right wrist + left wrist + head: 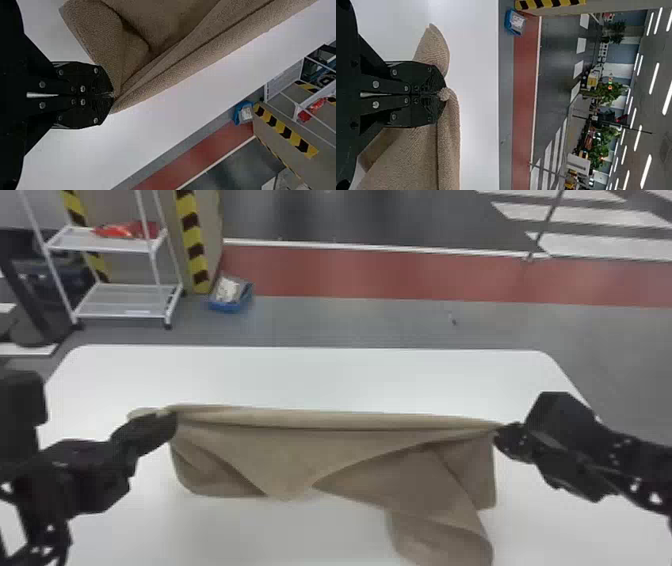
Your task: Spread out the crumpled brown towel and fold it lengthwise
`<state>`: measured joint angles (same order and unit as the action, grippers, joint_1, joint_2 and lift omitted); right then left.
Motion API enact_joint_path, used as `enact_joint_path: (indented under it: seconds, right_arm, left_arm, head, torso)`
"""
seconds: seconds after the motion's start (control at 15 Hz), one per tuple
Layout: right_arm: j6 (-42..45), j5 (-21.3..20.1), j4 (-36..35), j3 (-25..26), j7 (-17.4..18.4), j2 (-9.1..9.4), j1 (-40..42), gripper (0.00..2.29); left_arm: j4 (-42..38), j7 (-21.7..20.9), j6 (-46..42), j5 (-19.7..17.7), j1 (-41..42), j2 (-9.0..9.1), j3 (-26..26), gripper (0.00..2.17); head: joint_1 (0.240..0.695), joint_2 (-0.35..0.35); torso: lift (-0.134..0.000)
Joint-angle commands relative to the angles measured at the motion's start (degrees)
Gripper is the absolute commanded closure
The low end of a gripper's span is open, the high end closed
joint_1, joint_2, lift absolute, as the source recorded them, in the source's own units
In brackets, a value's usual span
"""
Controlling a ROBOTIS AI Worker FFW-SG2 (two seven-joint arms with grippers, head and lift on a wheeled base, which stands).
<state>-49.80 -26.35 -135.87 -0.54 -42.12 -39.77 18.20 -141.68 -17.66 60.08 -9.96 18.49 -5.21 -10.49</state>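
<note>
Stretched between the two grippers, the brown towel [310,450] has a taut, rolled-looking upper edge, with loose folds hanging below and a flap trailing toward the near right. My left gripper [171,416] pinches its left end, and a small bit of cloth sticks out beyond. My right gripper [499,429] holds the right end. In the left wrist view the left gripper [443,94] is shut on the towel [449,146] at its fingertips. The right wrist view has the right gripper [112,95] shut on a gathered corner of the towel [170,75].
The white table [300,375] lies beneath, its far edge beyond the towel. Past it on the floor stand a white wire shelf [125,300] with a red item and a blue box [227,306], beside a pillar with yellow-black stripes.
</note>
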Motion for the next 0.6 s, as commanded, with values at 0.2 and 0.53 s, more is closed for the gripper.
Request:
enact_joint_path:
  seconds: [0.2,0.53]
  right_arm:
    - [5.0,-2.4,2.8,-6.8,3.5,-5.41,-5.2,0.39]
    - [1.0,-1.4,4.9,-10.5,3.5,-1.80,-4.1,0.04]
  left_arm:
    - [0.7,0.1,0.9,0.8,-1.4,-0.15,0.4,1.50]
    - [4.2,0.1,0.7,2.1,-3.5,-0.15,1.2,1.50]
  head:
    - [0.695,-0.108]
    - [0.695,-0.065]
  torso:
    - [-0.124]
    - [-0.124]
